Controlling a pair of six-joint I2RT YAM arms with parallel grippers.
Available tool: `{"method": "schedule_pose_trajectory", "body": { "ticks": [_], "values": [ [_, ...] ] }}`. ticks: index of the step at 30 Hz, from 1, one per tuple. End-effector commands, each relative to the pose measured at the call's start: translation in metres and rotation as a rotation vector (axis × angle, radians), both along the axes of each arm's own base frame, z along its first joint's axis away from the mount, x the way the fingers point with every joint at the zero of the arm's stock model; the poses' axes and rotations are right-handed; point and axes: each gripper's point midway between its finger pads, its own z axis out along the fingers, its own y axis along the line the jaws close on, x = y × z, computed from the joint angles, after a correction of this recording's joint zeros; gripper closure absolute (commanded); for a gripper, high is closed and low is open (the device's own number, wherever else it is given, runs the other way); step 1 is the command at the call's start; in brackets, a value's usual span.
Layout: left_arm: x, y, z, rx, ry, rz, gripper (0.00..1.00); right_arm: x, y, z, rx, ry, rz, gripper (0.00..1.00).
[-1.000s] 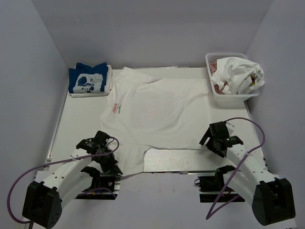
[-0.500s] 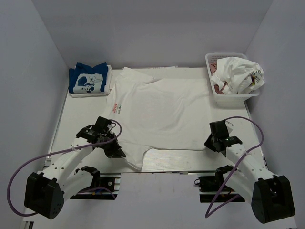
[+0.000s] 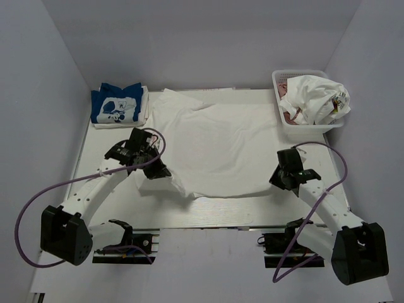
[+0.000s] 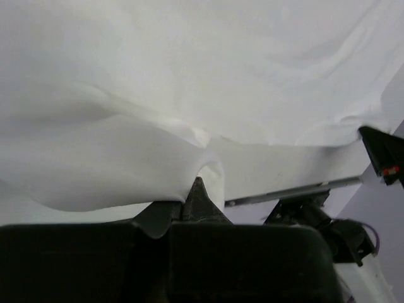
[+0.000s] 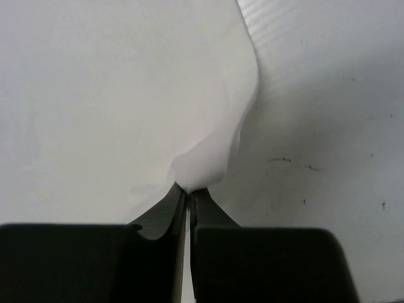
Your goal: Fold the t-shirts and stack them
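Got white tee (image 3: 214, 142) spread across middle of table (image 3: 221, 208). Pinching its near-left hem with left claw (image 3: 163, 173), clamped tight, fabric bunched at tips. Same deal on near-right corner with right claw (image 3: 279, 179), closed on small fold of cloth. Folded blue tee (image 3: 115, 106) parked far-left, crumpled white tees (image 3: 315, 98) heaped in basket (image 3: 278, 81) far-right.

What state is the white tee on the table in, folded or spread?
Spread, not yet folded: the tee lies open, and the left gripper and right gripper are shut on its near hem corners.
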Motion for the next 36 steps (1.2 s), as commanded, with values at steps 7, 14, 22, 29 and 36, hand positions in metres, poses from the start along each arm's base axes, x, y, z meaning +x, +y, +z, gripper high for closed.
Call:
{"method": "schedule_pose_trajectory", "body": {
  "ticks": [7, 14, 22, 29, 36],
  "values": [
    [0.098, 0.003, 0.045, 0.133, -0.179, 0.09, 1.0, 0.069, 0.009, 0.055, -0.013, -0.139, 0.005, 1.0],
    [0.145, 0.018, 0.041, 0.244, -0.169, 0.161, 1.0, 0.106, 0.001, 0.064, -0.074, -0.131, -0.021, 1.0],
    [0.206, 0.035, 0.04, 0.309, -0.294, 0.178, 1.0, 0.143, -0.007, 0.061, -0.108, -0.102, -0.034, 1.0],
    [0.253, 0.037, 0.025, 0.342, -0.369, 0.163, 0.04, 0.164, -0.009, 0.05, -0.142, -0.033, -0.027, 0.75],
    [0.268, 0.035, 0.021, 0.366, -0.356, 0.085, 0.0, 0.162, 0.018, 0.073, -0.067, -0.131, 0.121, 0.1]
  ]
}}
